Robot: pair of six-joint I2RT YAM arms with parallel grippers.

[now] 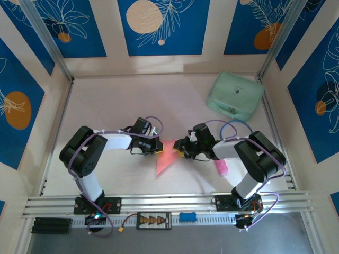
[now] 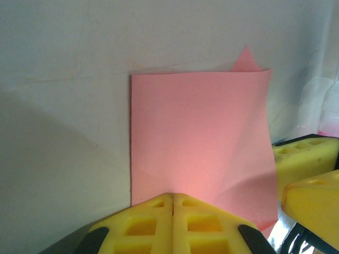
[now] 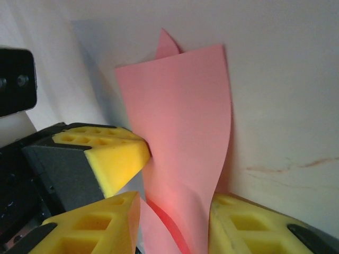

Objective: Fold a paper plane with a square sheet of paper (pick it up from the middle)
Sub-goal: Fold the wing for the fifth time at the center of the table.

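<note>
Nothing readable anywhere right now. There's a small dark mark on the green case (image 1: pixel 237 93), upper right of the top view, but it's too tiny to make out.

The square sheet of paper (image 2: pixel 196 137) is thin, smooth, matt; yellow finger pads (image 3: pixel 249 225) look like moulded, dull plastic; table (image 1: pixel 116 100) matt white.
</note>
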